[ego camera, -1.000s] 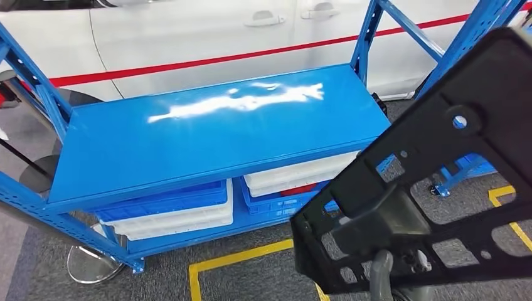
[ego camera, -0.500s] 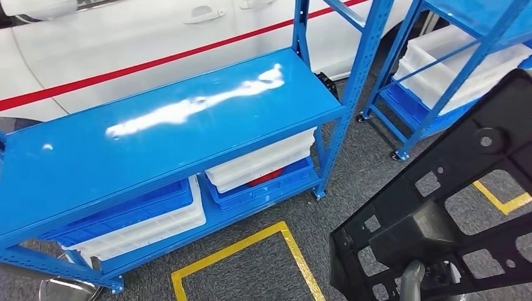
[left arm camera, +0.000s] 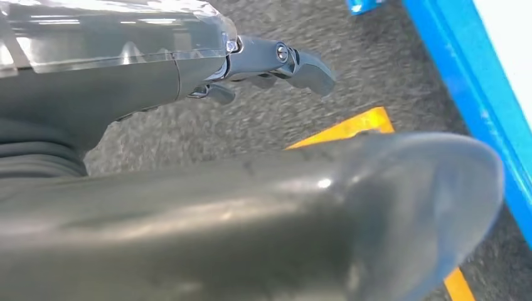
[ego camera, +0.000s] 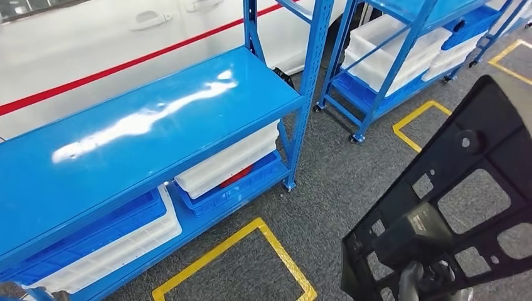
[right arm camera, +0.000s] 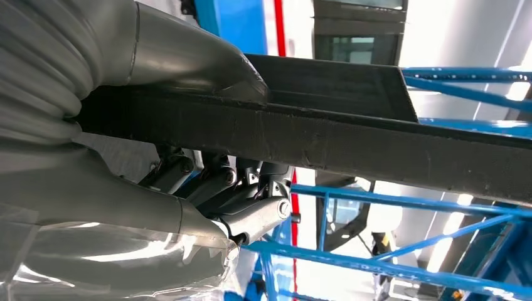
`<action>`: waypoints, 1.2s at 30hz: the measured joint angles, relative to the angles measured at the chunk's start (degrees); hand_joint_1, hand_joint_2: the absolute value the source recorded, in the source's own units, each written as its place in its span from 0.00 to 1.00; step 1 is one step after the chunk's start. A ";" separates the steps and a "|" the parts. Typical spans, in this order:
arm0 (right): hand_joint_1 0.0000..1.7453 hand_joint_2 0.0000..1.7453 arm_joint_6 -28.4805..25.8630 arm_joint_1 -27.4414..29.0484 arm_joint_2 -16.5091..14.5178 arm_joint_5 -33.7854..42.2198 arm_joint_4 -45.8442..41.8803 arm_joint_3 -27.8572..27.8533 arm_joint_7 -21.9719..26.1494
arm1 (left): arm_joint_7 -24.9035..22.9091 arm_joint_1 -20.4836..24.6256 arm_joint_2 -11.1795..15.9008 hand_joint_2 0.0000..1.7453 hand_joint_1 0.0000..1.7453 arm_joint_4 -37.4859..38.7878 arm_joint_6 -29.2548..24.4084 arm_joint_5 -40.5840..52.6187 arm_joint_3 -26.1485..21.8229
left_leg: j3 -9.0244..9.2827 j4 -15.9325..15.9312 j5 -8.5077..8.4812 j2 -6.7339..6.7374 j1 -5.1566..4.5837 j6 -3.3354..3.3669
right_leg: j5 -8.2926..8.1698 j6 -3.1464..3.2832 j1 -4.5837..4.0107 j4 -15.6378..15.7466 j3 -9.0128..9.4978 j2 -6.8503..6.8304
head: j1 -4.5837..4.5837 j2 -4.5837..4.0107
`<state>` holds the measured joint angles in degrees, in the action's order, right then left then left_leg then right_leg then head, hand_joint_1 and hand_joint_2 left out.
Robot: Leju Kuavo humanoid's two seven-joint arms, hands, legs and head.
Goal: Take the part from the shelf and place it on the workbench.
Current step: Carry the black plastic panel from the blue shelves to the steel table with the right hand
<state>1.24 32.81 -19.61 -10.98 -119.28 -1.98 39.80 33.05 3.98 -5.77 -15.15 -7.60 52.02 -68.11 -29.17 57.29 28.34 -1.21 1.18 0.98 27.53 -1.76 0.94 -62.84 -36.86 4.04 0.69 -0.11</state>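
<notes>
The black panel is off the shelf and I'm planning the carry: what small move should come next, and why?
Probably keep turning away from the blue shelf with the grip unchanged. The right robot hand holds the black panel above grey floor, and no workbench is in sight, so there is nowhere yet to set it down.

A glossy blue shelf (ego camera: 144, 125) holds white bins (ego camera: 226, 164) and blue crates (ego camera: 88, 235). The part (ego camera: 452, 207) is matte black. Yellow tape lines (ego camera: 276, 251) cross speckled grey carpet (ego camera: 339, 182).

Black part (ego camera: 452, 188) cut by the head view's right and bottom edges, hiding most of right hand (ego camera: 426, 279)
</notes>
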 joint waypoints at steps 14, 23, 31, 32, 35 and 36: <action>1.00 1.00 1.11 -5.62 -0.15 -8.67 9.01 0.56 -0.77 | -0.36 1.22 1.45 0.00 0.00 -0.02 2.43 3.96 0.57 | -0.01 1.27 1.52 7.12 -0.83 -1.75 | -1.30 2.61 -0.82 4.75 3.92 -6.36 | -0.15 0.00; 1.00 1.00 -0.41 -6.39 -0.26 -9.70 12.05 2.86 -1.20 | -0.37 0.57 1.78 0.00 0.00 -0.02 3.08 4.73 1.33 | -2.47 6.03 1.99 -0.90 -0.23 -2.10 | -1.79 3.07 -0.60 3.69 3.03 0.88 | -0.10 0.00; 1.00 1.00 -4.26 -6.99 0.82 -12.13 13.81 3.99 -0.67 | -0.49 1.08 1.80 0.00 0.00 -0.02 3.17 7.00 2.17 | -0.65 0.40 -0.38 0.53 -0.20 0.09 | 0.89 0.47 -0.41 -2.09 -0.95 -0.73 | -0.54 0.00; 1.00 1.00 -5.29 -7.31 1.30 -12.67 14.20 4.32 -0.63 | -0.52 1.09 1.88 0.00 0.00 -0.02 3.13 7.79 2.50 | -0.74 0.34 -0.44 1.34 -0.31 0.23 | 2.83 0.30 -0.43 -5.71 -2.68 -2.31 | -0.67 -0.01; 1.00 1.00 -7.65 -7.80 2.81 -13.19 15.39 4.85 -1.07 | -0.50 1.44 2.19 0.00 0.00 -0.02 3.13 10.36 3.92 | -0.92 0.37 -0.43 3.94 -0.52 0.26 | 4.70 0.05 -0.15 -12.03 -5.33 -3.81 | -0.69 -0.01; 1.00 1.00 -8.01 -7.73 3.26 -13.16 15.65 4.88 -1.39 | -0.30 1.65 2.34 0.00 0.00 -0.02 3.23 11.35 4.57 | -0.89 0.37 -0.39 4.73 -0.54 0.21 | 3.45 0.11 -0.13 -10.19 -4.14 -4.14 | -0.70 0.00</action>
<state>-6.77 25.08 -16.35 -24.14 -103.63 2.90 38.41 32.75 5.63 -3.44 -15.17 -4.37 63.37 -63.54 -30.06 57.66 27.94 3.51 0.65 1.19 30.99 -1.65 0.81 -73.03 -41.00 -0.10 -0.01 -0.11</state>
